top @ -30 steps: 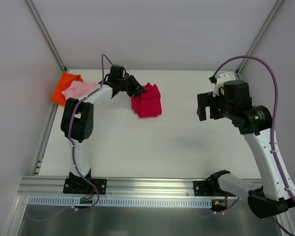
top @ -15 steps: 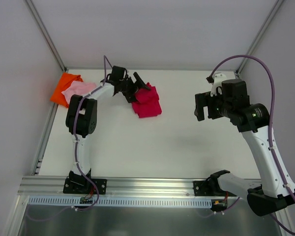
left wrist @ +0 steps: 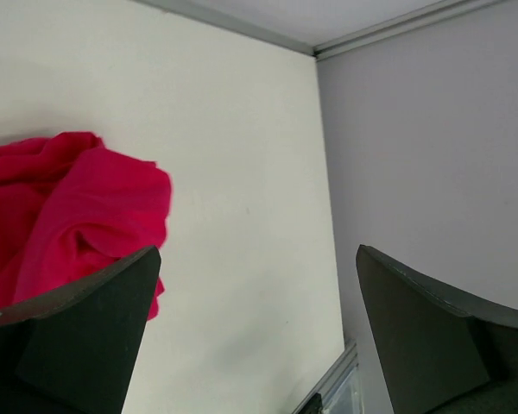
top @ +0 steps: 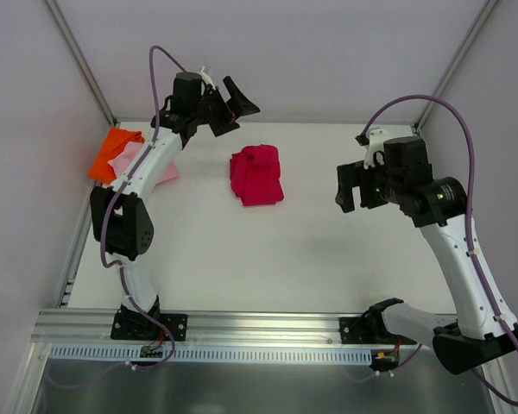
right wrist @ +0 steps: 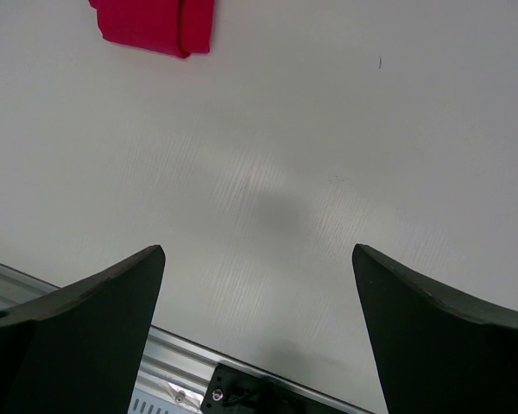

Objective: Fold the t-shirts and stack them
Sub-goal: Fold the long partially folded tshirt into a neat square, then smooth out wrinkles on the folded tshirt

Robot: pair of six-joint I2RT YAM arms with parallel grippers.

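Surface: a white surface [top: 242, 259] closed in by pale grey walls [top: 285, 52], with a metal rail [top: 242, 328] along its near edge.
Red shirt: a crimson folded bundle [top: 257, 175] lying flat on the far middle of the surface, touched by neither arm.
Pink shirt: well to the left of the red shirt [top: 125, 159], partly hidden by the left arm crossing over it.
Orange shirt: farther left of the red shirt than the pink one [top: 114, 147], touching the pink one and partly under it.
Left tool: held up in the air beyond the red shirt and slightly to its left [top: 239, 112], fingers spread wide with nothing between them. Its own camera shows the red shirt's edge beside one finger.
Right tool: well to the right of the red shirt [top: 354, 191], above bare surface, fingers spread and empty. Its own camera shows the red shirt in the top left corner.
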